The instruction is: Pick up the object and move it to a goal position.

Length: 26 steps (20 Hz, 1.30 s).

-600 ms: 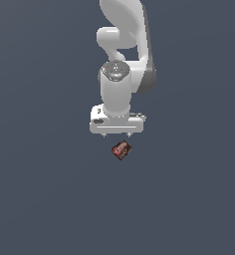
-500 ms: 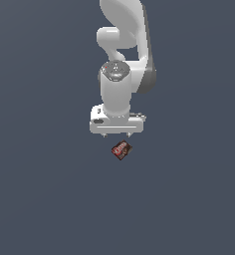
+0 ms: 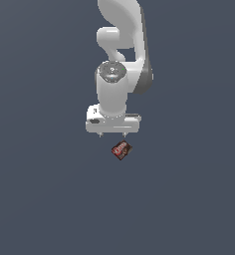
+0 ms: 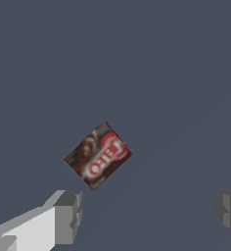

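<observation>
Lettering in white on a red oval marks the box (image 4: 98,156), but it is too blurred to read. It lies flat on the plain grey-blue surface (image 3: 45,189), turned corner-on, free of the fingers. Above it the white arm (image 3: 118,60) points straight down; the gripper (image 3: 112,134) hangs over the box with its jaws spread wide apart.

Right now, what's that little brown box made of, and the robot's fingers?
The box looks like printed cardboard: flat, sharp-cornered, with a red-and-white label, though a render can't confirm it. The fingers of the open gripper look like matte grey plastic or rubber, blocky and dull.
</observation>
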{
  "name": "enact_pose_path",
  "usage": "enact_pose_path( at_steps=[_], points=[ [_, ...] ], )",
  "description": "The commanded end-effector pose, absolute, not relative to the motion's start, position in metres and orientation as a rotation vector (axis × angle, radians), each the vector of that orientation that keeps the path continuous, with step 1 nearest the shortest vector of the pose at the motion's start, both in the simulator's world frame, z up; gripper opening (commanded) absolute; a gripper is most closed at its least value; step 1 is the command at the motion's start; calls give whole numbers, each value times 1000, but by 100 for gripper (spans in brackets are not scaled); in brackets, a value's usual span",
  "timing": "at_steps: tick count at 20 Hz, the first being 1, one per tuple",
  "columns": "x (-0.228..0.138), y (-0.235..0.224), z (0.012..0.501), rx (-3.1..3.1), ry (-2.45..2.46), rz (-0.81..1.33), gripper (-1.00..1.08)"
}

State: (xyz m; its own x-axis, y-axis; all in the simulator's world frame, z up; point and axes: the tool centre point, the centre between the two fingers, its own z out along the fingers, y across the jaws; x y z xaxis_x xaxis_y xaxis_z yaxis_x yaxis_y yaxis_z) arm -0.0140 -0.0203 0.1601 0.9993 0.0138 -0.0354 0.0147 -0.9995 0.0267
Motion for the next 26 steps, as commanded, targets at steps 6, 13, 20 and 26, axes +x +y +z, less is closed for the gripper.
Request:
enact_pose_path(
  at_steps=[6, 13, 20, 26],
  points=[
    [-14, -21, 160, 3112, 23, -57, 100],
    [-14, -18, 154, 3115, -53, -54, 100],
    [-14, -11, 141, 3114, -227, -46, 100],
    [-15, -2, 124, 3096, -454, -36, 100]
  ],
)
